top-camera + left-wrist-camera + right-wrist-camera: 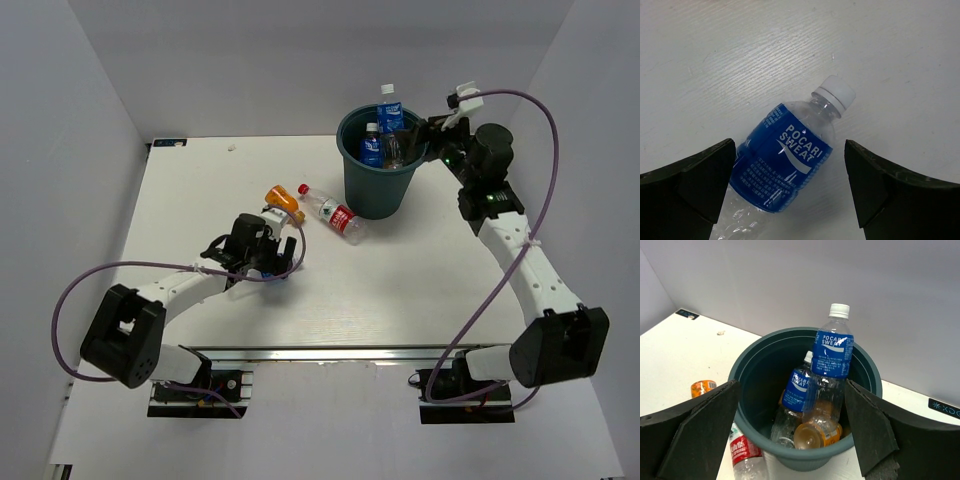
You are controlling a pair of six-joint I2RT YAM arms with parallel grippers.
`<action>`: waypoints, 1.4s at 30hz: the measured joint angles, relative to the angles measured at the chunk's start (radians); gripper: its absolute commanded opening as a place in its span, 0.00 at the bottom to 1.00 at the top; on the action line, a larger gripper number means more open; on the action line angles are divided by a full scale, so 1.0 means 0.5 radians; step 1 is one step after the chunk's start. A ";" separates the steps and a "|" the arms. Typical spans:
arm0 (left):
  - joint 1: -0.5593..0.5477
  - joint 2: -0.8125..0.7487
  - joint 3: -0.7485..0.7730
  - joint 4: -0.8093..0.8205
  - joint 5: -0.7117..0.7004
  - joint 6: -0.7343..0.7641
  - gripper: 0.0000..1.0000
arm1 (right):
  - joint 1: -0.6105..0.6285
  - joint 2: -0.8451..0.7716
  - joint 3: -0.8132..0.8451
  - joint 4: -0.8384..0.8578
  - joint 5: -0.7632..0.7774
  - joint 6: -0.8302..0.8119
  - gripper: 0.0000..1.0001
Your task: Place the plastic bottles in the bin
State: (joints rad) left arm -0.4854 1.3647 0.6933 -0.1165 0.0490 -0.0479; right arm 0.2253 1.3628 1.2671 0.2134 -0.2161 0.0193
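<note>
Left fingers (pixel 687 185) fill the foreground of the left wrist view: spread wide, pinching nothing. Between them a blue-label bottle (pixel 782 165) lies flat on the desk (pixel 715 55), white cap pointing away from the camera, body skewed across the gap, clear of both fingers as far as I can tell. Top view hides that bottle under the left gripper (pixel 262 250), mid-desk, left of centre. Two more lie just beyond it: orange bottle (pixel 283 198) and red-label bottle (pixel 335 214), both on their sides, the red one just beside the bin (pixel 375 195). Bin stands at the far side, right of centre. Right gripper (pixel 791 385) hangs over its right rim, fingers spread and empty. Inside I count at least three: tall blue-label bottle (pixel 832 352) leaning on the far wall, second blue-label bottle (pixel 797 387) beside it, orange-filled bottle (pixel 815 435) at the bottom; maybe another clear one, can't confirm. My read: past halfway, three to go, and the step in hand is the left gripper's pick of the blue-label bottle. Next move calls for a straight descent, ideally a small wrist turn to square the fingers to the skewed body, then a close on the labelled section. Thin round plastic, so it may roll or squash; close gently.
</note>
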 measured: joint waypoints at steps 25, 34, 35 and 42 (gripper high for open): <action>-0.002 0.159 0.617 -0.113 0.188 -0.116 0.58 | -0.074 -0.807 -0.721 -0.008 0.565 0.237 0.89; -0.005 0.184 1.383 0.599 -0.047 -0.558 0.49 | -0.144 -0.977 -0.980 -0.162 1.280 0.397 0.89; -0.004 0.213 1.427 0.694 -0.071 -0.621 0.50 | -0.160 -0.999 -1.038 -0.188 1.331 0.434 0.89; -0.007 0.807 1.925 1.260 -0.247 -1.050 0.51 | -0.227 -1.176 -1.400 -0.333 1.421 0.597 0.89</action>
State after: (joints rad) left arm -0.4889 1.7683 1.6558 0.5137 -0.0746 -0.5728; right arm 0.1120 0.7750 0.5671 0.0471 0.4946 0.3180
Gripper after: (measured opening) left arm 0.721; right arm 0.896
